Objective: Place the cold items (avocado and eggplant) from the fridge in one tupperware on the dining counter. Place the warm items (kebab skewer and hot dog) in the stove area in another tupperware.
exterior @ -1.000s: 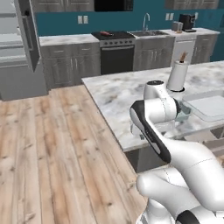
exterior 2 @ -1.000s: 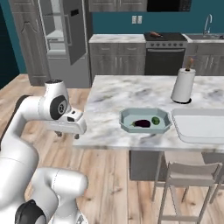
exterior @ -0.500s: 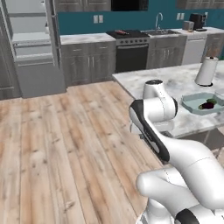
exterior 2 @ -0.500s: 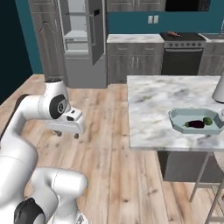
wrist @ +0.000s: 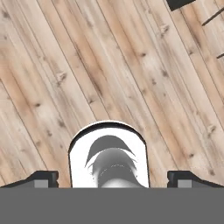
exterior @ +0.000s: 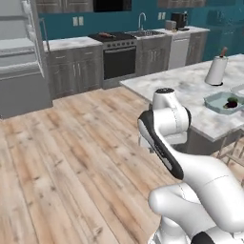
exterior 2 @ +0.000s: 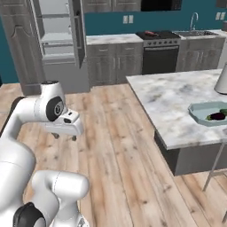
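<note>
A pale green tupperware [exterior 2: 200, 116] sits on the marble dining counter [exterior 2: 173, 99] at the right, with the dark eggplant [exterior 2: 217, 116] inside and a green bit, likely the avocado [exterior 2: 224, 111], beside it. In the left base view, the tupperware [exterior: 217, 101] and the eggplant [exterior: 232, 102] lie at the counter's near edge. Something reddish [exterior 2: 151, 33] lies on the stove top [exterior: 112, 36]; it is too small to tell whether it is the kebab skewer or the hot dog. My gripper [exterior 2: 65, 136] hangs open and empty over the wooden floor, its fingertips [wrist: 41, 178] wide apart.
The fridge [exterior 2: 55, 31] stands open at the back left. A paper towel roll [exterior: 215, 70] stands on the counter beyond the tupperware. A sink [exterior: 147, 32] lies right of the stove. A stool [exterior 2: 217, 168] stands under the counter's near edge. Wooden floor [exterior: 71, 152] stretches toward the stove.
The whole picture has shifted: the base has moved, the counter now lies further right and the stove and fridge have come into fuller view. The gripper stays open and empty.
</note>
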